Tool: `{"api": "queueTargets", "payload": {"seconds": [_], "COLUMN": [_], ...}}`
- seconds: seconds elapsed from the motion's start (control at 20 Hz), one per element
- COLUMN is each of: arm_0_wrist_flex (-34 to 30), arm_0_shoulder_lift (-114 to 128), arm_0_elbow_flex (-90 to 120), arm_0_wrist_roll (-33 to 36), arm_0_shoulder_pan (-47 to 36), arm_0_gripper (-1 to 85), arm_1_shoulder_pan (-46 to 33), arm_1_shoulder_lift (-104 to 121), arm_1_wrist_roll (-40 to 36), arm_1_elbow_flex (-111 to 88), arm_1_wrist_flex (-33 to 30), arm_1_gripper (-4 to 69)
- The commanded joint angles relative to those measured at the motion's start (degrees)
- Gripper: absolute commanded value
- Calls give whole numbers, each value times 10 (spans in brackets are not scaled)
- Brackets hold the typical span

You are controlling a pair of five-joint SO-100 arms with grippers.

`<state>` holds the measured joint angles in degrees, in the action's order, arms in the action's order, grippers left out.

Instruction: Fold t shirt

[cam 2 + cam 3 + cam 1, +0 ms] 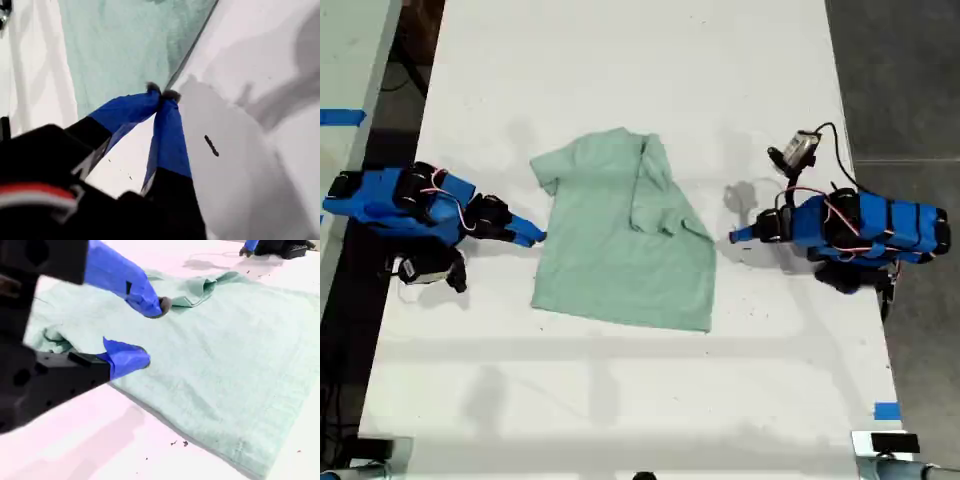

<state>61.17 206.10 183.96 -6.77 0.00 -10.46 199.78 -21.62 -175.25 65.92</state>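
In the exterior view the t shirt point(620, 240) lies at the middle of the white surface point(620, 60), one sleeve folded in over its body, with a blue arm at the frame's left edge and another at its right. In the first wrist view my first gripper point(161, 94) has its blue tips pressed together over bare surface just beside the shirt's edge. In the second wrist view my second gripper point(154, 332) is spread above the cloth's near edge, pinching nothing.

The exterior view looks straight down on the white table point(620, 80) from well above, while both wrist views sit close and low, sharing the t shirt point(620, 250).
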Motion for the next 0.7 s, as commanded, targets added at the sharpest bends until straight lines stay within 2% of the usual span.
{"api": "queueTargets", "payload": {"seconds": [0.0, 0.05, 0.15, 0.25, 0.4, 0.55, 0.65], "arm_0_wrist_flex": [-33, -25, 54, 80, 69, 25, 1], "arm_0_shoulder_lift": [6, 0, -59, -180, -447, -683, -826], "arm_0_elbow_flex": [-17, -33, -114, -219, -358, -448, -516], "arm_0_wrist_roll": [-29, -22, -2, 78, 192, 288, 342], "arm_0_shoulder_pan": [-74, -90, -150, -230, -341, -445, -476], "arm_0_gripper": [-2, -3, -2, 47, 147, 163, 166], "arm_1_shoulder_pan": [7, 6, 5, 6, 5, 5, 6], "arm_1_shoulder_lift": [11, 11, 11, 11, 11, 11, 11], "arm_1_wrist_roll": [21, 21, 21, 20, 20, 20, 19], "arm_1_elbow_flex": [-25, -25, -25, -25, -25, -25, -25], "arm_1_wrist_flex": [9, 9, 9, 9, 9, 9, 9], "arm_1_gripper": [15, 15, 15, 15, 15, 15, 15]}}
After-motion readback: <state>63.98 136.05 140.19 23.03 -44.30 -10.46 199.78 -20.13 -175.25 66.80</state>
